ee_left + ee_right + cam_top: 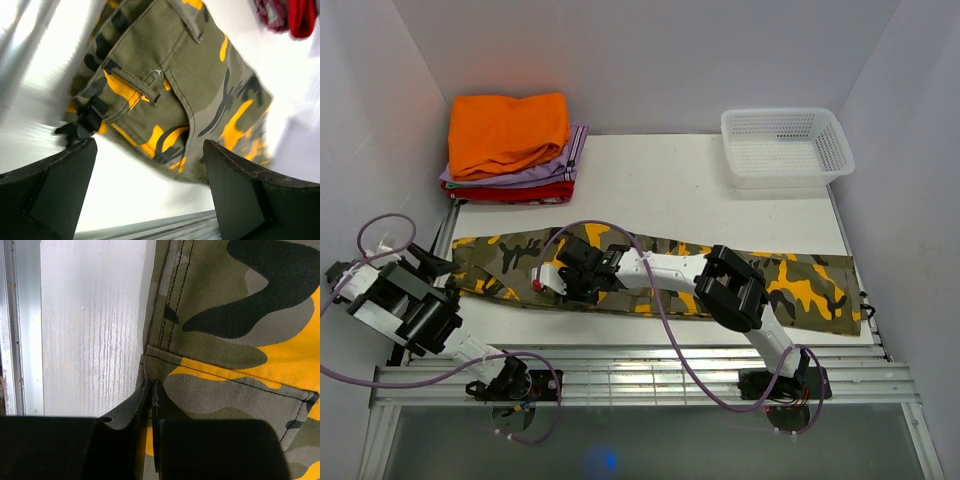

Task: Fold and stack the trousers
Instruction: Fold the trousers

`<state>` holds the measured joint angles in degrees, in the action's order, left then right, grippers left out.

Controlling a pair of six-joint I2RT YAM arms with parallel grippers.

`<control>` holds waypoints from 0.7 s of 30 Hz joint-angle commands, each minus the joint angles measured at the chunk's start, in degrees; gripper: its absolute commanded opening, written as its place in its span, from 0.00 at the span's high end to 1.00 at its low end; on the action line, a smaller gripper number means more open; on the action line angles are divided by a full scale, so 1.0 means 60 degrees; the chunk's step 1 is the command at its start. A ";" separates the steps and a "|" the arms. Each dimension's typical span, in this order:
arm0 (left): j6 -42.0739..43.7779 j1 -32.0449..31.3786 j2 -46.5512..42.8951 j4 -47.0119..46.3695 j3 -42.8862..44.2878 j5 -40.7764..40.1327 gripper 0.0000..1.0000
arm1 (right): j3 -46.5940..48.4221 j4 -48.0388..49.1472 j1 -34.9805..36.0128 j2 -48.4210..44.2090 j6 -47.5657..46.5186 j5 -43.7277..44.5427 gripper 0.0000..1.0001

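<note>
**A:** Where are the trousers at this moment?

**B:** The trousers (790, 285) lie flat and long across the near part of the table (680, 190). The waist end is at the left. The leg ends are at the right, close to the right edge of the table.

**A:** And the right gripper, what does it do?

**B:** The right arm reaches to the left over the cloth. The right gripper (546, 280) sits at the near edge of the trousers, not far from the waist. In the right wrist view its fingers (125, 412) are pressed together with only a thin slit between them. The edge of the camouflage cloth, just below a stitched seam, goes into that slit. So it pinches the trousers at their edge.

**A:** Does the left one hold something too?

**B:** No. The left gripper (438, 266) stands at the left end of the table, just beside the waist end, with its jaws wide apart and nothing between them. In the left wrist view the two dark fingers (55, 195) frame the waist. I see a pocket flap and a black strap at the corner of the cloth. As far as I can see, the fingers do not touch it.

**A:** What else is on the table?

**B:** At the far left there is a pile of folded clothes (520, 182) in lilac and red, with an orange garment (508, 130) on top. At the far right there is a white basket (786, 145). Both are well apart from the trousers.
</note>
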<state>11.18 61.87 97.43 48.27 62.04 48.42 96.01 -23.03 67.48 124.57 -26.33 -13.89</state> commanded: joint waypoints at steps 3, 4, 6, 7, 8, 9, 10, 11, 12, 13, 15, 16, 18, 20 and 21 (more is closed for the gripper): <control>0.3965 0.0045 -0.1237 0.2719 0.2152 -0.0571 0.02 | 0.0141 -0.1391 -0.0114 0.0346 -0.0416 -0.0116 0.92; 0.4068 0.0016 -0.1252 0.2721 0.2387 -0.0440 0.02 | 0.0127 -0.1464 -0.0114 0.0317 -0.0504 -0.0189 0.92; 0.4391 -0.0377 -0.1064 0.2620 0.3015 -0.0453 0.02 | 0.0010 -0.1596 -0.0114 0.0186 -0.0622 -0.0350 0.92; 0.4348 -0.0568 -0.0975 0.2416 0.3121 -0.0758 0.02 | -0.0063 -0.1611 -0.0114 0.0112 -0.0665 -0.0438 0.92; 0.4000 -0.1005 -0.0931 0.2095 0.3122 -0.0935 0.04 | -0.0238 -0.1597 -0.0114 0.0039 -0.0680 -0.0627 0.92; 0.3851 -0.1256 -0.0843 0.1482 0.3107 -0.1154 0.07 | -0.0326 -0.1553 -0.0114 -0.0063 -0.0681 -0.0687 0.92; 0.3661 -0.1461 -0.0741 0.1143 0.2933 -0.1316 0.13 | -0.0400 -0.1480 -0.0114 -0.0224 -0.0724 -0.0804 0.92; 0.3413 -0.1826 -0.0667 0.0588 0.2830 -0.1506 0.16 | -0.0386 -0.1465 -0.0114 -0.0370 -0.0725 -0.0849 0.92; 0.3280 -0.2091 -0.0536 0.0322 0.2727 -0.1697 0.19 | -0.0357 -0.1436 -0.0114 -0.0372 -0.0696 -0.0806 0.89; 0.3119 -0.2282 -0.0404 0.0189 0.2654 -0.1887 0.26 | -0.0299 -0.1436 -0.0129 -0.0517 -0.0608 -0.0791 0.73; 0.2652 -0.2693 0.0166 -0.0104 0.2667 -0.2093 0.29 | -0.0254 -0.1363 -0.0246 -0.0940 -0.0549 -0.0834 0.51; 0.2518 -0.2752 0.0371 -0.0178 0.2726 -0.2123 0.33 | -0.0240 -0.1290 -0.0333 -0.1102 -0.0505 -0.0878 0.33; 0.2226 -0.2942 0.0826 -0.0557 0.2712 -0.2385 0.35 | -0.0123 -0.1216 -0.0757 -0.1367 -0.0373 -0.1009 0.24; 0.2165 -0.3103 0.0973 -0.0764 0.2508 -0.2591 0.36 | 0.0082 -0.1216 -0.1416 -0.1616 -0.0242 -0.1170 0.24; 0.2136 -0.3176 0.1061 -0.0968 0.2391 -0.2955 0.37 | 0.0126 -0.1347 -0.1607 -0.1689 -0.0169 -0.1186 0.25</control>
<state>26.28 43.33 103.98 46.76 77.95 35.27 94.74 -30.04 63.31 119.42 -29.06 -19.55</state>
